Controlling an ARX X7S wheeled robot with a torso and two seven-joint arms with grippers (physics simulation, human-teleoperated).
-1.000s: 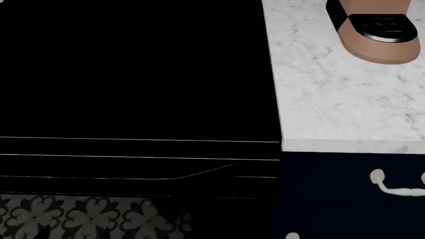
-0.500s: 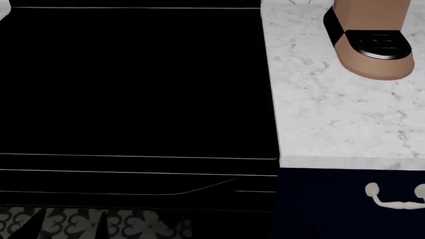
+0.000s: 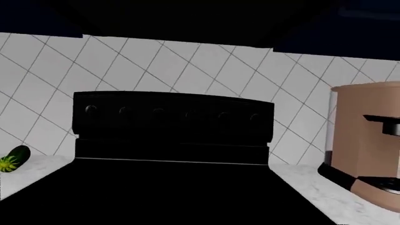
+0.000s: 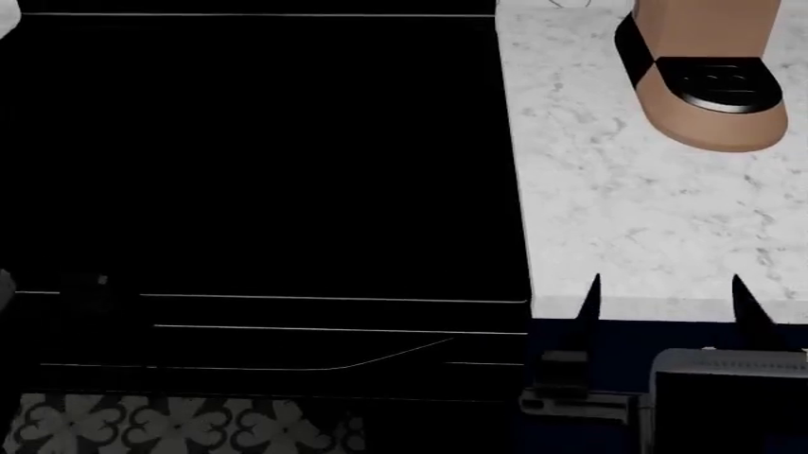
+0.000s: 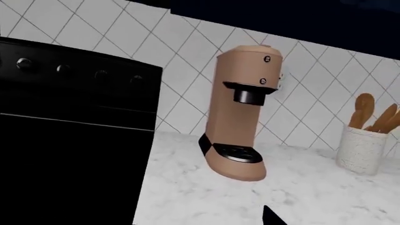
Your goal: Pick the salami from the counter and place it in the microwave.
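Nowhere in any view does the salami show, so its direction and long axis cannot be judged. The right gripper point(image 4: 663, 301) rises at the counter point(image 4: 631, 218) front edge, fingers spread apart and empty, near the coffee machine point(image 5: 240, 117). The left gripper is unseen; only a cucumber point(image 3: 14, 158) lies left of the stove point(image 3: 172, 154).

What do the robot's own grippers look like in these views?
Only the right gripper shows clearly: two thin, black, pointed fingers rising from a grey, boxy body with a dark bracket beside it. No cables or markings are visible. The left gripper is at most a dim shape, too dark to describe.
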